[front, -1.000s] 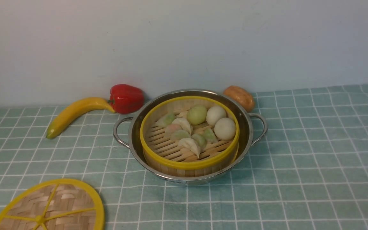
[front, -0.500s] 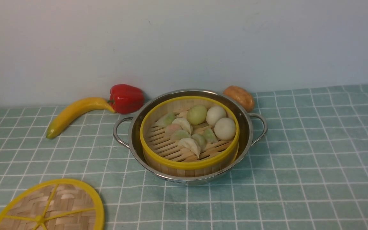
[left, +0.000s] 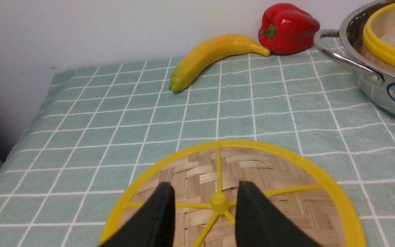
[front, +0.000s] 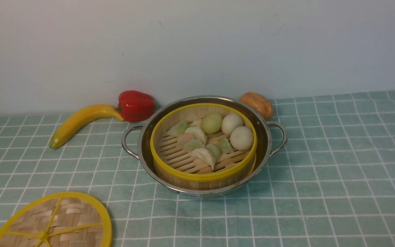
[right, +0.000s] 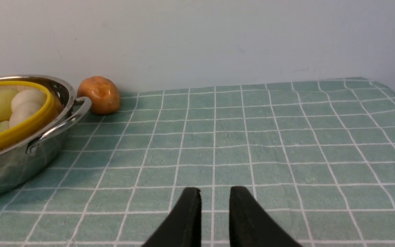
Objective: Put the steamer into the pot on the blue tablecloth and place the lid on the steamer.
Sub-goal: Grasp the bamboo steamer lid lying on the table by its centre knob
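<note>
The steamer (front: pixel 202 177) sits inside the pot (front: pixel 268 144) at the middle of the blue tablecloth (front: pixel 338 164), uncovered, with dumplings (front: pixel 201 145) and three round buns (front: pixel 241 138) on its slats. The lid (front: pixel 70 212) lies flat on the cloth at the near left, well apart from the pot.

From my remote station, the left gripper (left: pixel 206 187) hangs over the lid with its jaws partly open, one finger on either side of the yellow hub (left: pixel 219 201) and gripping nothing (I cannot tell whether the tips touch the weave). The right gripper (right: pixel 215 189) is over bare cloth to the right of the pot, its jaws parted by a narrow gap and empty.

Along the far wall lie a banana (front: pixel 77 123) and a red pepper (front: pixel 135 104) to the left, and a potato (front: pixel 257 104) just behind the pot.
</note>
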`<state>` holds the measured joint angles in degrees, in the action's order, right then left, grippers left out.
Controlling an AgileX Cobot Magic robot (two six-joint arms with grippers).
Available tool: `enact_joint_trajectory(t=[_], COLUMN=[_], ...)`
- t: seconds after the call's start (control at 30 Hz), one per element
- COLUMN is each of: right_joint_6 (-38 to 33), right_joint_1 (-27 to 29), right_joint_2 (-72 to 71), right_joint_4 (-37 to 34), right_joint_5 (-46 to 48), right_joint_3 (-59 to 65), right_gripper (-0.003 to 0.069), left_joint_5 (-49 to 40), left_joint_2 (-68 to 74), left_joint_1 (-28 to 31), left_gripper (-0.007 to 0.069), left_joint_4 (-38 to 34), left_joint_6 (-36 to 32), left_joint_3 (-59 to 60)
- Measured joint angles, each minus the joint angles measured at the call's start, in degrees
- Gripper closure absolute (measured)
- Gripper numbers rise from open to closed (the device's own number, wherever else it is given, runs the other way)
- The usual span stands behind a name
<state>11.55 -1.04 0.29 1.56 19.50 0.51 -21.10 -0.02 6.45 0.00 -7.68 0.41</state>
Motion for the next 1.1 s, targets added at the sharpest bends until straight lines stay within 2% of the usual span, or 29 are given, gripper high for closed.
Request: enact_joint_trajectory(t=[0.17,1.1], right_joint_6=[-1.7,-1.8], right_joint_1=[0.0,0.0], right_joint_2=[0.0,0.0], right_joint_4=[-1.6,-2.1], right_joint_5=[0.4,0.4], right_joint_3=[0.0,0.0], right_gripper=[0.0494,0.0424], left_joint_5=[0.0,0.0], left_joint_2=[0.0,0.0], left_joint_1=[0.0,0.0], left_gripper=[0.0382,0.0382], left_joint_4=[0.0,0.0], left_joint_6=[0.0,0.0], left_joint_3=[0.0,0.0])
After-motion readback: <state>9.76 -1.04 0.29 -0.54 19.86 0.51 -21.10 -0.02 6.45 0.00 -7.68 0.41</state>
